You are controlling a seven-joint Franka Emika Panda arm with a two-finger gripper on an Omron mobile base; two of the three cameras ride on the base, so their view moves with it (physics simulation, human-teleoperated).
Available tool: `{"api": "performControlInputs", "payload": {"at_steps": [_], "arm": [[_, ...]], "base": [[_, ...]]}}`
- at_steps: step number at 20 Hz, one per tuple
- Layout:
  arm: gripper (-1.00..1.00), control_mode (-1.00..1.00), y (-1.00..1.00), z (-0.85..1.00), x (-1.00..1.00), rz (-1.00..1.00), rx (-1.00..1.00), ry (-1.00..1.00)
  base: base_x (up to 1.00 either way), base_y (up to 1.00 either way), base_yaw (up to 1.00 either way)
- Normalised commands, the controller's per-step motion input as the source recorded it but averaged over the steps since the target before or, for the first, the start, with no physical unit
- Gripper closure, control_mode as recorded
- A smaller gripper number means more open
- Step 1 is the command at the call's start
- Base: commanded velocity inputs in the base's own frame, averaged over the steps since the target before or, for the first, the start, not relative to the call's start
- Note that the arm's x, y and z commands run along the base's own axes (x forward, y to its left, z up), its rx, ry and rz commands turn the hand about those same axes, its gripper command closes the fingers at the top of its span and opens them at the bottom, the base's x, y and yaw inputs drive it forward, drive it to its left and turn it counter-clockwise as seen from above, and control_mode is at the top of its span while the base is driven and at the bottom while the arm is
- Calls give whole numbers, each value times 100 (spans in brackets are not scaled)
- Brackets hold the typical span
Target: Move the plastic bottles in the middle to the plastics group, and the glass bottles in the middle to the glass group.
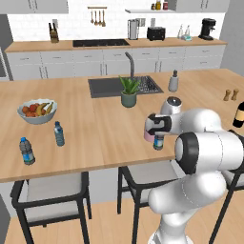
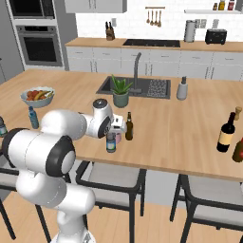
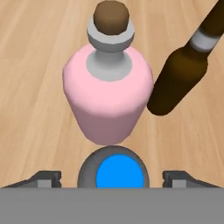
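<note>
- You are looking down on the water bottle [image 3: 119, 175], standing upright near the counter's front edge [image 1: 71, 169], between the gripper's [image 3: 112, 177] wide-standing fingers.
- Just beyond, the pink bottle [image 3: 108, 98] and amber bottle [image 3: 181, 74] are standing upright; bare counter is lying around.

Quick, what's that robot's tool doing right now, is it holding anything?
Tool: open, fingers either side of the water bottle, not yet gripping it.

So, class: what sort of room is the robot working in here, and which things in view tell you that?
A home kitchen, rendered. A sink is set into the wooden island, a wall oven stands at the left, and a toaster sits on the back counter.
</note>
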Motion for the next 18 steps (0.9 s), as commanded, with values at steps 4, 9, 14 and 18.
{"api": "performControlInputs", "payload": {"at_steps": [4, 9, 14, 18], "arm": [[100, -100, 0, 0, 0, 0, 0, 1], [100, -100, 11, 10, -34, 2, 0, 0], [100, -100, 57, 26, -54, 10, 0, 0], [100, -100, 95, 37, -25, 18, 0, 4]], "base": [[0, 0, 0], [0, 0, 0], [0, 0, 0], [0, 0, 0]]}}
